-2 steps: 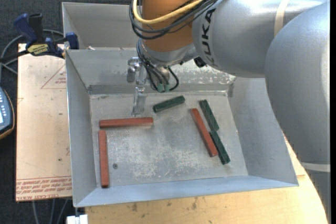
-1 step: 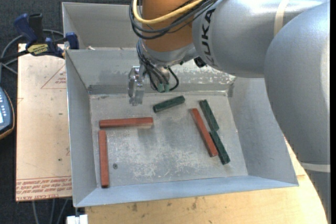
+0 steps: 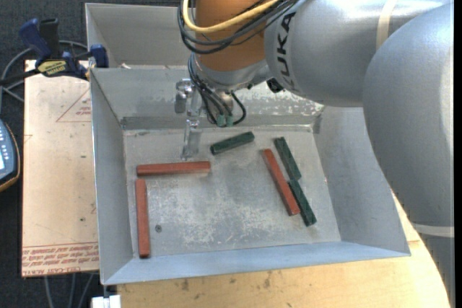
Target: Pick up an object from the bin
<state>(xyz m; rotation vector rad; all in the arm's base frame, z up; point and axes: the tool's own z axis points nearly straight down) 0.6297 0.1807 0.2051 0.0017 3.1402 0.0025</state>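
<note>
Gripper (image 3: 190,151) hanging just behind the right end of the horizontal red-brown bar (image 3: 173,169), which lies flat on the floor of the grey bin (image 3: 108,177) and is the nearest thing to it. Whether the gripper is open or closed cannot be told from this angle, and nothing is seen held in it.

A short dark green bar (image 3: 232,143) lies just right of and behind the horizontal bar. An upright red-brown bar (image 3: 142,218) runs forward from its left end. A slanting red-brown bar (image 3: 280,182) flanked by two dark green bars (image 3: 287,159) (image 3: 302,203) lies well to its right.

The horizontal bar looks rigid, light and narrow, and probably smooth. It is best taken across its short width near mid-length, since an end grip would likely let it tip.
</note>
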